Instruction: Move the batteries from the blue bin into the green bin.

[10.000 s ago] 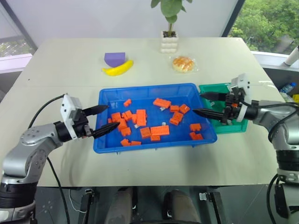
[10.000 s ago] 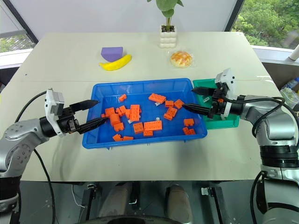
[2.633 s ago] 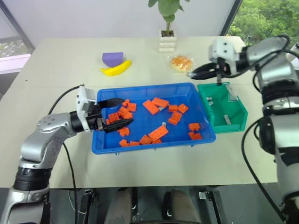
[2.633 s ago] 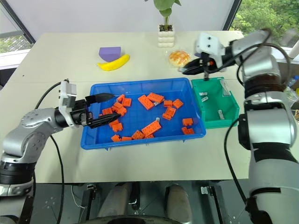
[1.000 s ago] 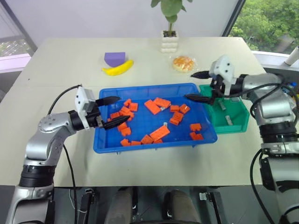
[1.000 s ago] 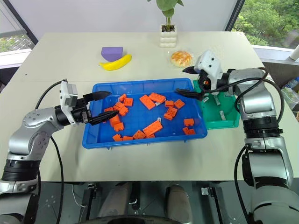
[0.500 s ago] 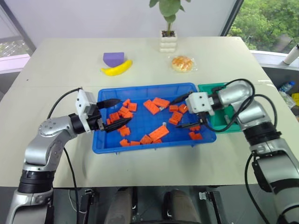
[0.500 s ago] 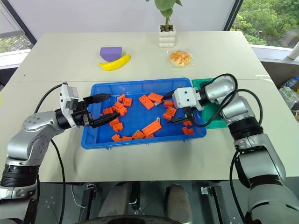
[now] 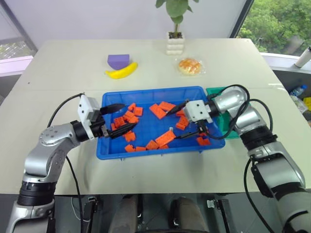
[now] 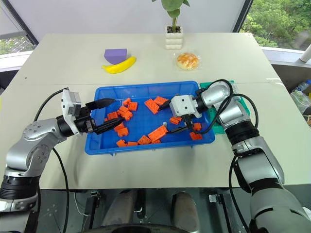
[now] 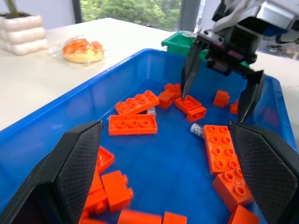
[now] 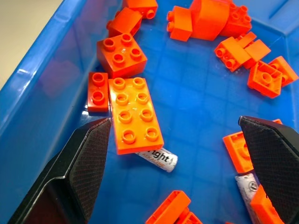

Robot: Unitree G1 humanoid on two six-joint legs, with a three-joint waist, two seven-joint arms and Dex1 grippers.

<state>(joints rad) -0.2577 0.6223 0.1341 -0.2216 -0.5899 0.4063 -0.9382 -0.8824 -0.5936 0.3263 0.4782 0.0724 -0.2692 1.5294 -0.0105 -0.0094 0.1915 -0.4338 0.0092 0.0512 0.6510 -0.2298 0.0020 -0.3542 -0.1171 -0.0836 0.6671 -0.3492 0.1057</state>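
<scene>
Inside blue bin (image 9: 112, 152): battery (image 12: 159, 159) half-tucked under long orange brick (image 12: 134, 115). Right gripper (image 9: 176, 122) above, jaws wide open, empty. Left gripper (image 9: 121, 117) likewise open. Approach from exposed end, avoiding brick. Destination: green bin (image 9: 234, 134).

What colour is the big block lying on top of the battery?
Orange. The block half covers a silvery battery in the blue bin, clearest in the right wrist view.

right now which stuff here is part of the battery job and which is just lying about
Part of the job:
- batteries
- blue bin
- green bin
- right tool, open over the blue bin

Just lying about:
- orange bricks
- banana
- purple block
- wrapped bun
- potted plant
</scene>
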